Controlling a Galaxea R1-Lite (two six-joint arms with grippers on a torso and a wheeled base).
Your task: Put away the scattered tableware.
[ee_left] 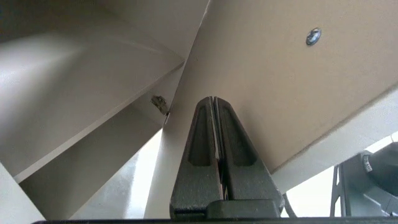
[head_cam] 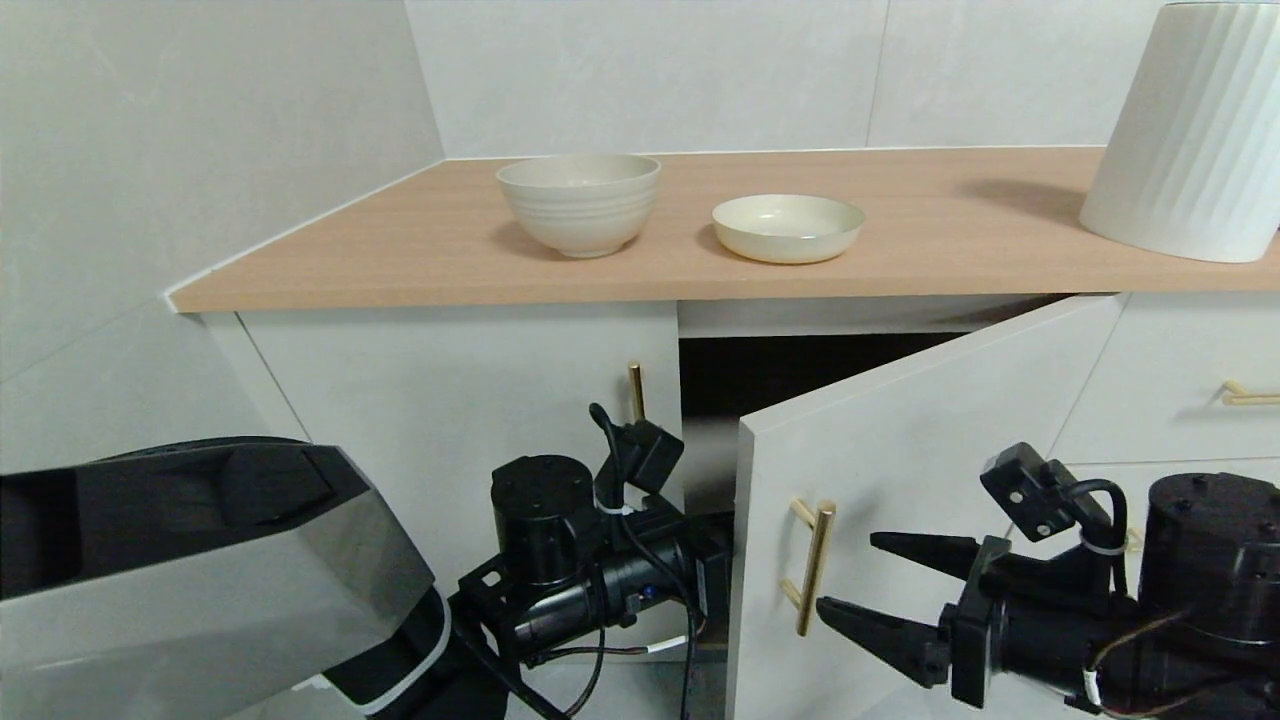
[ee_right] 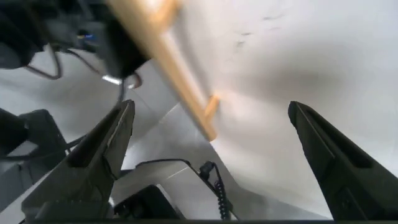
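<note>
Nearest to us, the right claw [head_cam: 845,572] is held low and level in front of the open white cabinet door [head_cam: 900,450], pointing at the door's outer face. Its two black fingers are spread wide apart and hold nothing. Their tips sit just beside the gold bar handle [head_cam: 815,565] near the door's free edge. From the right wrist, the handle runs across the gap between the fingers, and we cannot tell whether either finger touches it.

The left arm reaches low into the opening beside the door's free edge. Its left claw [ee_left: 213,99] is behind the door, on the side of its inner face, with the fingers pressed together and nothing between them. The tips point along the pale inner panel, which carries a small metal screw [ee_left: 313,36]. We cannot tell whether the tips touch the panel.

Above and beyond the door lies the light wooden bench [head_cam: 400,250]. On it, above the closed cabinet front left of the dark opening, a deep cream ribbed ceramic bowl [head_cam: 580,203] stands upright. A shallow cream ceramic dish [head_cam: 788,227] sits near it, directly above the door's free edge, with a gap between the two. Farther along, above the door's hinge side, stands a tall white ribbed container [head_cam: 1190,140].
</note>
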